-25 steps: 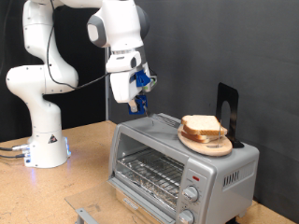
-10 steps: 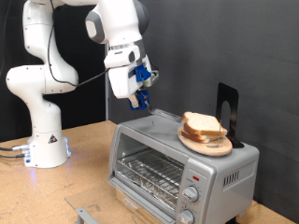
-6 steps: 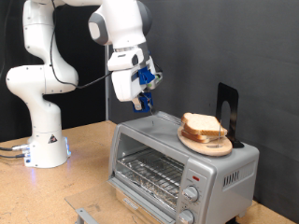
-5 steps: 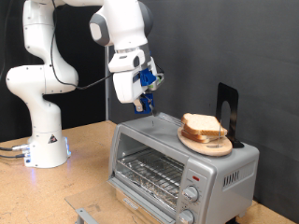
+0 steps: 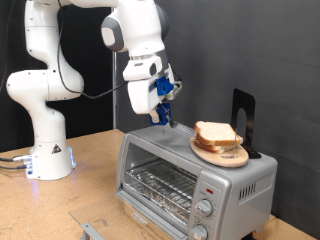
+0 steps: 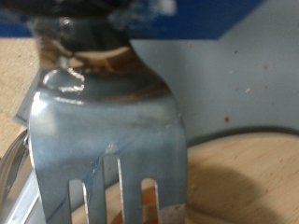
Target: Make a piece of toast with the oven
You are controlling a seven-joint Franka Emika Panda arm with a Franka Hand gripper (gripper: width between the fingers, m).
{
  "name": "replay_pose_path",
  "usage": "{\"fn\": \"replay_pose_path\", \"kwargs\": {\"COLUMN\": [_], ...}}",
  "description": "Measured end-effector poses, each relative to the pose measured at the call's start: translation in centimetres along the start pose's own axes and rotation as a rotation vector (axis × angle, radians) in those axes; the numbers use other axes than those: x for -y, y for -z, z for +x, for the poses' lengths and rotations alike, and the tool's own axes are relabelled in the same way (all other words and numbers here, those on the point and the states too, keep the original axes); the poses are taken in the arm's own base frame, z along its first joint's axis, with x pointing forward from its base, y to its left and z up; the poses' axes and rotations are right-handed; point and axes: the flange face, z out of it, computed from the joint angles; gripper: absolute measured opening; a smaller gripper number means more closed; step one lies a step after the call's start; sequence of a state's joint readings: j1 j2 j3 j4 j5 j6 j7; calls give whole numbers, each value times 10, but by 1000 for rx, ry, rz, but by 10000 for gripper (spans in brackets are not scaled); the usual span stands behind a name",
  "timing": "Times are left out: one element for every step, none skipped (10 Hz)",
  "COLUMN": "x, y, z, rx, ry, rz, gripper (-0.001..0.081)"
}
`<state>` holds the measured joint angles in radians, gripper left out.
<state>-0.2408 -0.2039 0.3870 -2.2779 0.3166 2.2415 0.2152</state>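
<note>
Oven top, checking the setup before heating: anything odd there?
Yes. The bread sits on a wooden board on top of the oven, not inside. The gripper holds a fork above.

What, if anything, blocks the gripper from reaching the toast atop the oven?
Probably nothing: open air lies between the gripper and the piece of toast on its board atop the oven. A fork does jut ahead of the wrist camera, though.
</note>
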Motion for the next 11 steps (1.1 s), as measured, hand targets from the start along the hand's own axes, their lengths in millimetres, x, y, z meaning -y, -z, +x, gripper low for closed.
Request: {"fn": "replay_pose_path", "kwargs": {"x": [3, 6, 9, 10, 11, 12, 13, 14, 16, 17, 18], "y": [0, -2, -7, -11, -15, -20, -25, -30, -33, -35, -36], "z": [1, 2, 3, 4, 4, 6, 7, 8, 9, 9, 9], "rx": [-20, -44, -52, -54, -52, -50, -51, -53, -58, -59, -62], "ry": [9, 18, 26, 29, 29, 31, 35, 38, 43, 49, 57], "rz": [-3, -5, -8, -11, -14, -20, -20, -17, -13, -11, -8], "gripper": [400, 400, 400, 400, 400, 400, 400, 400, 400, 400, 400]}}
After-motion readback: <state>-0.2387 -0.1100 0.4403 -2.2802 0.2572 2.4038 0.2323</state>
